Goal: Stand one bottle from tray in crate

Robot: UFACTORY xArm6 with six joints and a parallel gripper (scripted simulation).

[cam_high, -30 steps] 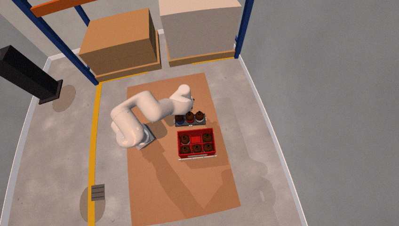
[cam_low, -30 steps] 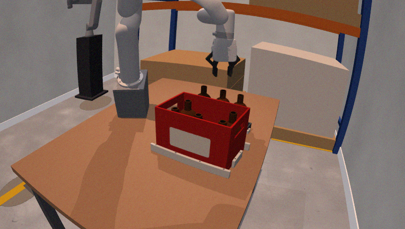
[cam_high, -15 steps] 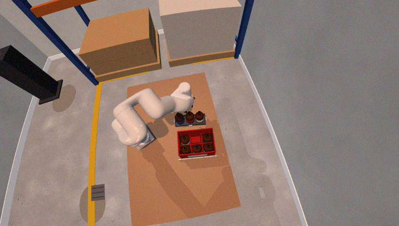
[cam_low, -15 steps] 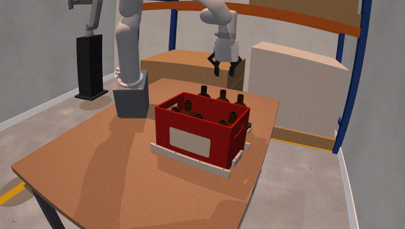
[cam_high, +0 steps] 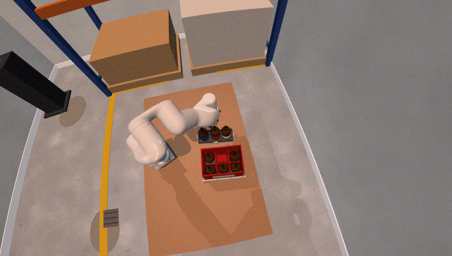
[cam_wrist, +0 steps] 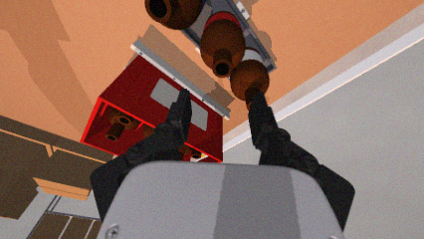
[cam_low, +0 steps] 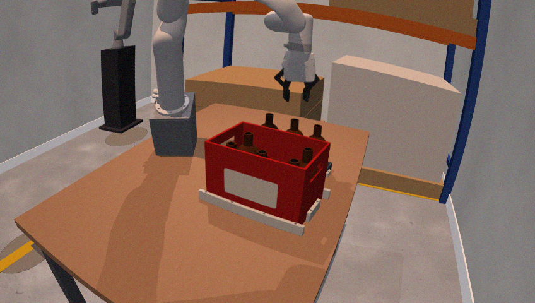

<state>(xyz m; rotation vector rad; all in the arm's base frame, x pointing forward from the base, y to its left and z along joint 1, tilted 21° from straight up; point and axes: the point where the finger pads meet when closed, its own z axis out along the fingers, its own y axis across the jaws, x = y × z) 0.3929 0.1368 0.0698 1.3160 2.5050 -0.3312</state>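
We've got five bottles (cam_high: 223, 168) (cam_low: 248, 142) (cam_wrist: 116, 130) in the crate (cam_high: 220, 146) (cam_low: 288, 189) (cam_wrist: 126, 90), tray-side middle cell unfilled. Beyond, our three others (cam_high: 215, 131) (cam_low: 294, 132) (cam_wrist: 222, 46) stand on the tray (cam_high: 209, 141) (cam_low: 330, 165) (cam_wrist: 270, 64). Our gripper (cam_high: 215, 123) (cam_low: 296, 99) (cam_wrist: 220, 102), higher and farther back, is open, holding nothing.

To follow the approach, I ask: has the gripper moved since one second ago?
Yes. In the exterior view, the gripper has shifted slightly right against the box behind.
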